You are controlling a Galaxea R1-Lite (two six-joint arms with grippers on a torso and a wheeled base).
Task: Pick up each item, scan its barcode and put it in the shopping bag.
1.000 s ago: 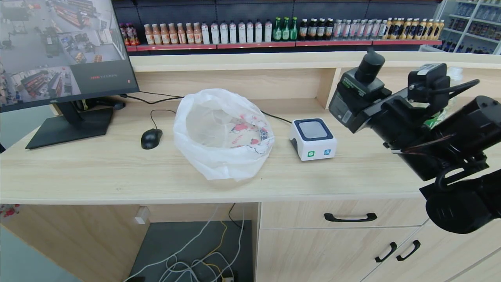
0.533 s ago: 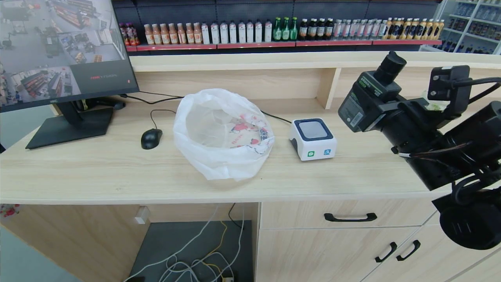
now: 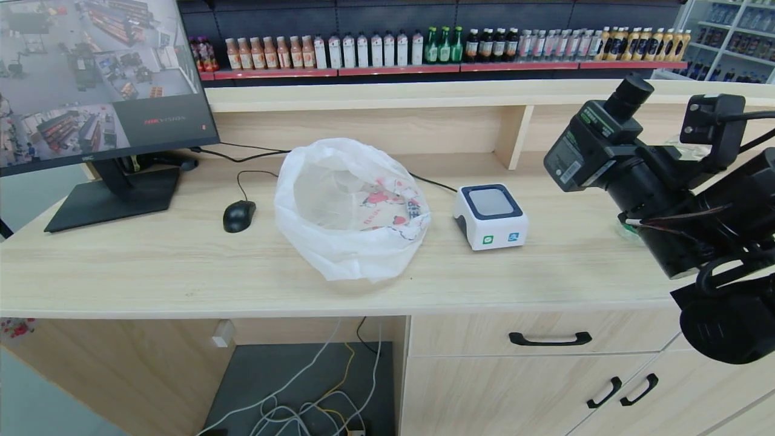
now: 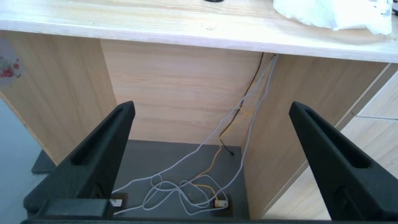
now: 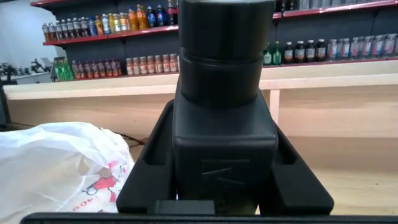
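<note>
**Desk:** What do you have on the head view?

**Operator:** I see the right gripper (image 3: 626, 172) clamped on the black bottle (image 3: 584, 148), up in the air over the right end of the counter (image 3: 151, 266). The bottle is tilted, with its cap pointing up and away from me. It hangs to the right of the scanner (image 3: 490, 216) and apart from it. The shopping bag (image 3: 351, 206) sits open on the counter, just left of the scanner. A mouse (image 3: 238, 216) lies left of the bag, and a monitor (image 3: 97, 79) stands at the far left.

**Desk:** And the left wrist?

**Operator:** The left gripper (image 4: 211, 162) is spread wide with nothing between its fingers (image 4: 99, 155). I have it low, below the counter (image 4: 155, 25) edge, facing the recess under it where loose cables (image 4: 186, 186) trail on the floor. A corner of the shopping bag (image 4: 336, 12) shows on the counter above.

**Desk:** Right wrist?

**Operator:** The black bottle (image 5: 224, 124) stands straight out from the right gripper (image 5: 224, 193). The fingers (image 5: 146, 177) sit tight against both of its sides. I see the shopping bag (image 5: 62, 168) lower down and off to one side, well apart from the bottle.
</note>
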